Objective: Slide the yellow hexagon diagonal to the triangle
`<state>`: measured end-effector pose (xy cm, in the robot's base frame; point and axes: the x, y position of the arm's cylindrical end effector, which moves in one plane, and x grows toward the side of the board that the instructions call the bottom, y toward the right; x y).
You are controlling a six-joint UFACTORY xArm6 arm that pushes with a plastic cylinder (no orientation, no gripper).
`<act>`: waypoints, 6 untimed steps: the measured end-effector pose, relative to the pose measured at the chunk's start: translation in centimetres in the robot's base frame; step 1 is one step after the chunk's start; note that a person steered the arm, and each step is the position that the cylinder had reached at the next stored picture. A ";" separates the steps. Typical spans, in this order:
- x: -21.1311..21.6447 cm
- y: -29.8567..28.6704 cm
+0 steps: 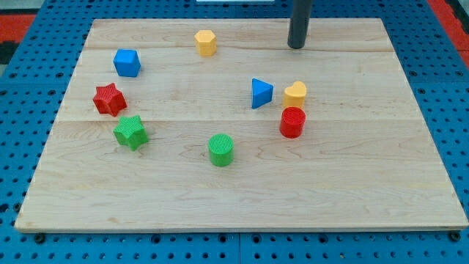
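The yellow hexagon (206, 42) stands near the board's top edge, left of centre. The blue triangle (260, 93) lies right of centre, down and to the right of the hexagon. My tip (296, 46) rests on the board near the top, well to the right of the hexagon and above the triangle, touching no block.
A yellow heart (295, 94) sits just right of the triangle, with a red cylinder (292, 122) below it. A blue cube (127, 63), red star (109, 99) and green star (131, 132) stand at the left. A green cylinder (220, 149) is at lower centre. The wooden board (352, 183) lies on a blue pegboard.
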<state>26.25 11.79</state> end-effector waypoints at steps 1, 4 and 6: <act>0.0 1.0; 1.6 1.0; 3.9 1.0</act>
